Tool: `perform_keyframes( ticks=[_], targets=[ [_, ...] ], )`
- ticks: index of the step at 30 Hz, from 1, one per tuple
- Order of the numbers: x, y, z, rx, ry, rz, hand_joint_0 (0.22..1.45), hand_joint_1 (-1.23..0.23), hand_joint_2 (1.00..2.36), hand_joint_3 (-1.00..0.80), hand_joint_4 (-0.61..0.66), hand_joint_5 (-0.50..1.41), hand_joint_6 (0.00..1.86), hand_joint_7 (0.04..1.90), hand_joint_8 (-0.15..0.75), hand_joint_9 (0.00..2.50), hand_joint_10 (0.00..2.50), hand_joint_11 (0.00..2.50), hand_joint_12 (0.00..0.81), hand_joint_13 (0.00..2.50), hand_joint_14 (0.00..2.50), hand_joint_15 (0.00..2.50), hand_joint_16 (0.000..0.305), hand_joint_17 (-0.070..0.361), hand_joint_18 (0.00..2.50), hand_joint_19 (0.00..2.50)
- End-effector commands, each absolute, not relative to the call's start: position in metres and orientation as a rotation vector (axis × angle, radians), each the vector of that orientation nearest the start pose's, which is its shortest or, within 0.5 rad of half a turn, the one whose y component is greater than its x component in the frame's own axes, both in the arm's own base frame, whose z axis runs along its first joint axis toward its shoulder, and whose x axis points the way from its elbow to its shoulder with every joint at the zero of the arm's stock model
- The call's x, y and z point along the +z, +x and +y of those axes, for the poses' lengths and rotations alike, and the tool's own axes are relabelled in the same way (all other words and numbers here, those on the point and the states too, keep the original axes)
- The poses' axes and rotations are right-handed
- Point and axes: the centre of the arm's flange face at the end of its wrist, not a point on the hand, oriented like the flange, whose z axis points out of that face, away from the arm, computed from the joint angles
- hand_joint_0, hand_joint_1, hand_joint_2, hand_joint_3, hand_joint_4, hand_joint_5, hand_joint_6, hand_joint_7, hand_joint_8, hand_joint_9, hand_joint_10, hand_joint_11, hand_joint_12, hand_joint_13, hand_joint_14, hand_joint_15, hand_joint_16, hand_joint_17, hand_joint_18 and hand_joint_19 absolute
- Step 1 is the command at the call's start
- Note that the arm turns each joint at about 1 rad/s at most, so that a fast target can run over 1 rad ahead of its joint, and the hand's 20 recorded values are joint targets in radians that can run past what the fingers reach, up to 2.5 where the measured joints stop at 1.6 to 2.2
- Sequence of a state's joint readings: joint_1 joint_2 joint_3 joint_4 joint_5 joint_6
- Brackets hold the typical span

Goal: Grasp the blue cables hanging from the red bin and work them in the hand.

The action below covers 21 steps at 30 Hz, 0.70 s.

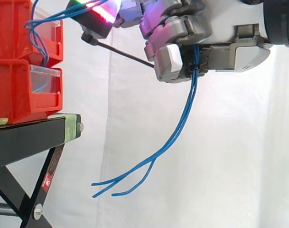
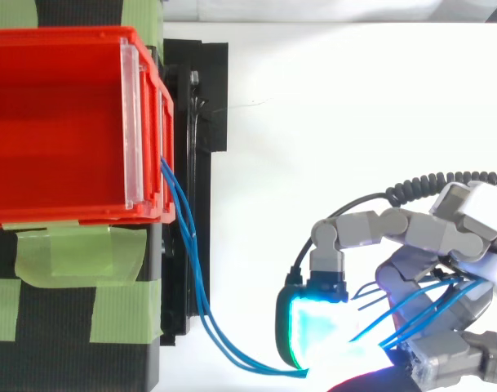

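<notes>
- Hand (image 1: 177, 28): fingers curled, clamped on the thin blue cables (image 1: 184, 118).
- Loose ends hang straight below the palm.
- The other run leads past the fingertips to the red plastic bin (image 2: 52, 122) on the black metal stand (image 1: 30, 137).

Curled fingers (image 1: 170, 61) of the hand (image 1: 220, 33) hide the gripped stretch of the blue cables (image 1: 184, 118), and the side view's top edge crops the hand.

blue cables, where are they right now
In the side view the blue cables run from the red bin at upper left to the hand at top right, gripped in its curled fingers, loose ends hanging below it.
</notes>
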<state>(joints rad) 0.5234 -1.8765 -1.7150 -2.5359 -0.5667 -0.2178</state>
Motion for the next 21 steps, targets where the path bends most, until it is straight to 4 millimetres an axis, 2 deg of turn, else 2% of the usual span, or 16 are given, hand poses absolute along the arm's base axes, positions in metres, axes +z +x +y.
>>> perform_keyframes(
  ticks=[1, 11, 21],
  targets=[
    [0.3074, 0.5847, 0.0864, 0.805, 1.283, 0.851, 0.87, -0.73, 1.02, -0.33, 0.12, 0.33, 0.75, 1.32, 0.580, 1.71, 2.50, 2.50, 0.706, 2.10, 2.50, 2.15, 0.210, 0.158, 2.50, 0.77],
    [0.3075, 0.5848, 0.0867, 0.807, 1.281, 0.853, 0.85, -0.72, 1.03, -0.06, 0.10, 0.34, 0.66, 1.34, 0.580, 1.71, 2.50, 2.50, 0.706, 2.10, 2.50, 2.15, 0.210, 0.158, 2.50, 0.77],
    [0.3070, 0.5843, 0.0863, 0.803, 1.283, 0.856, 0.87, -0.71, 1.02, 0.03, 0.13, 0.36, 0.53, 1.37, 0.580, 1.71, 2.50, 2.50, 0.706, 2.10, 2.50, 2.15, 0.210, 0.158, 2.50, 0.77]
  ],
)
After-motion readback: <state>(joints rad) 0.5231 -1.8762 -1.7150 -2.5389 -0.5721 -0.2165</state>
